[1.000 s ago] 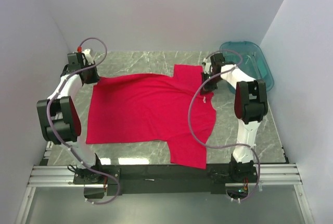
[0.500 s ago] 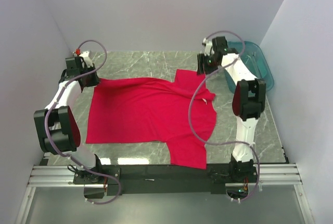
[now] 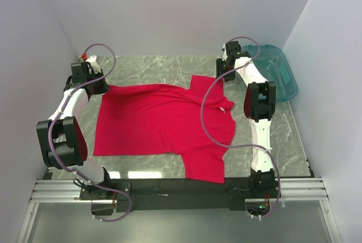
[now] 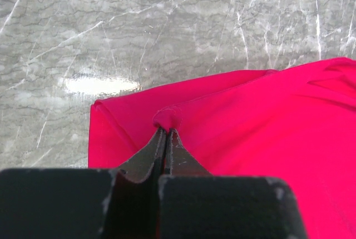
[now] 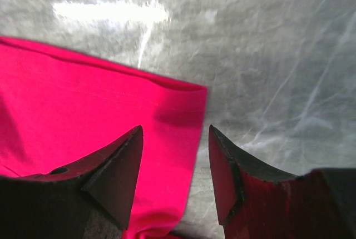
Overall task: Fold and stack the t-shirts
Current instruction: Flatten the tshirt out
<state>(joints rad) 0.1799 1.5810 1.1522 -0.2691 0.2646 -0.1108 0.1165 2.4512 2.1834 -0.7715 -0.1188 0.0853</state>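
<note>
One red t-shirt [image 3: 161,121] lies spread on the grey marble table [image 3: 153,68]. At its far left corner my left gripper [image 3: 104,86] is shut on a pinch of the red cloth [image 4: 167,118], which stands up in a small peak between the closed fingers. My right gripper [image 3: 222,72] hovers open above the far right sleeve [image 5: 111,111], its fingers [image 5: 119,167] straddling the sleeve's edge with nothing held. The sleeve [image 3: 205,87] lies flat with a small fold near its right corner.
A teal plastic bin [image 3: 277,70] stands at the far right corner of the table. White walls close in on the left, back and right. The black rail [image 3: 169,186] with both arm bases runs along the near edge.
My right gripper has opened, let go of the right sleeve and moved toward the far edge. The sleeve dropped flat. My left gripper keeps its hold and shifted slightly toward the near edge.
</note>
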